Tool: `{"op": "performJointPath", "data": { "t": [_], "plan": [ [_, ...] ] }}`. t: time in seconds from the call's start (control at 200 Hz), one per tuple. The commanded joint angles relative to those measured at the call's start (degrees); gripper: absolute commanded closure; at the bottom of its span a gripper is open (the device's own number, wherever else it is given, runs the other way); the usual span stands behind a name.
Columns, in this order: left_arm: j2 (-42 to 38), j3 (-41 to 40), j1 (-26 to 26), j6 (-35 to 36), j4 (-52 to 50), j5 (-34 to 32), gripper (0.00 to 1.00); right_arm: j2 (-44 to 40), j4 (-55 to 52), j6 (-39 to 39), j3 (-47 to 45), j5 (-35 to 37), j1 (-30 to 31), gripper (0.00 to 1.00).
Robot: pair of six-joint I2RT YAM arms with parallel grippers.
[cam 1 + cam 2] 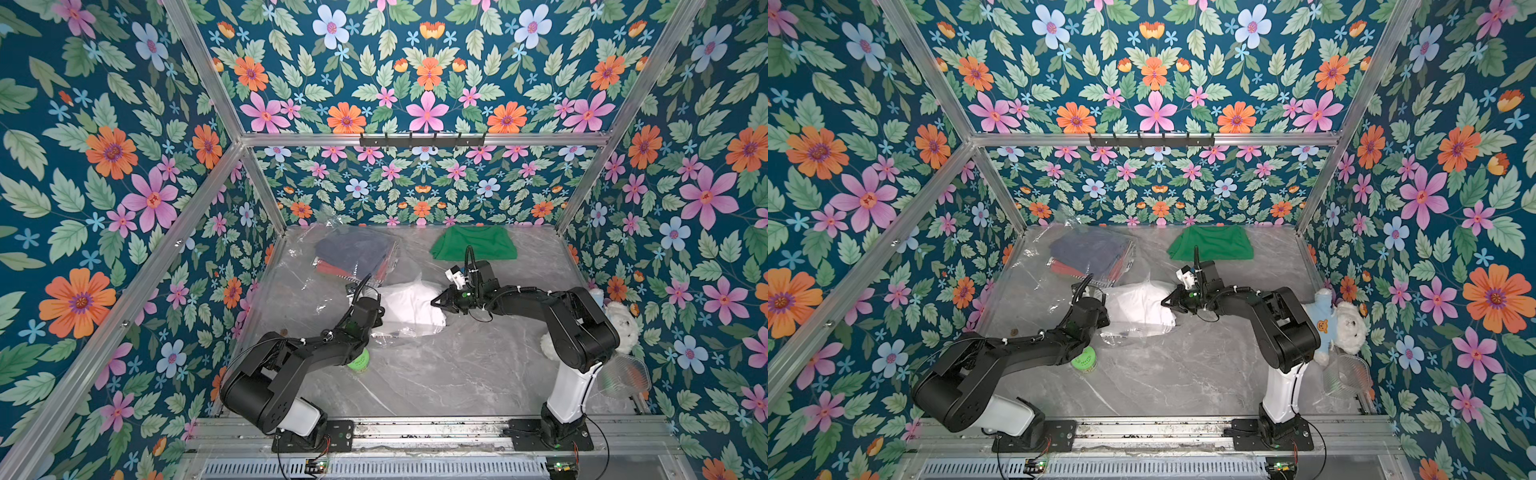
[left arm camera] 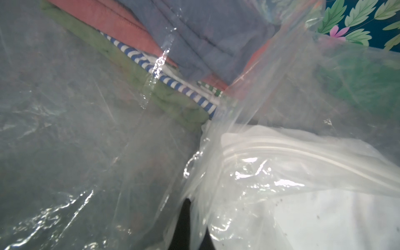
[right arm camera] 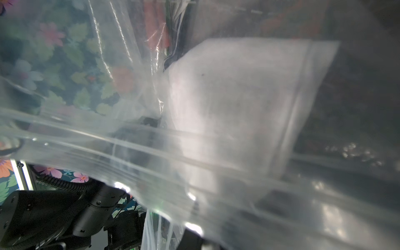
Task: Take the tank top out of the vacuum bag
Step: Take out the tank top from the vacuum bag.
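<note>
Left jaws are clamped tight on the vacuum bag [image 1: 309,291] film near its mouth, anchoring it, I'd say, so the plastic can't slide along. Right jaws are pinched closed at the edge of the white tank top [image 1: 409,305] (fabric or film, can't tell). The tank top lies mid-worktop [image 1: 457,374], under plastic, beside the folded stack [image 1: 353,253].

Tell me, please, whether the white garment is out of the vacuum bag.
Not fully: vacuum bag film and zip strip lie over the white garment.
</note>
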Motion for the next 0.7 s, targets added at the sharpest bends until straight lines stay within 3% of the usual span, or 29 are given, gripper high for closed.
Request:
{"op": "performJointPath", "data": {
  "t": [0.0,0.02,0.085,0.205,0.47,0.695],
  "plan": [
    [0.58,0.43,0.04,-0.12,-1.33,-1.29,1.00,-1.23,-2.79,-2.41,0.29,2.44,-0.19,1.00],
    [0.81,0.59,0.05,-0.02,-1.34,-1.09,1.00,-1.22,-2.77,-2.52,0.29,2.42,-0.20,1.00],
    [1.61,1.06,0.04,0.09,-1.21,-0.25,1.00,-0.75,-2.24,-2.31,0.03,2.15,-0.19,0.78],
    [3.04,1.26,0.04,-0.39,0.17,1.11,1.00,1.76,-0.05,-0.34,-0.36,0.52,-0.12,0.54],
    [5.77,0.73,0.04,-1.39,2.48,2.48,1.00,5.77,4.11,1.88,-0.44,-1.87,0.18,0.52],
    [7.72,0.91,0.04,-2.02,3.92,3.91,1.00,7.29,1.12,-1.20,2.98,-1.91,3.20,0.52]
  ]
}}
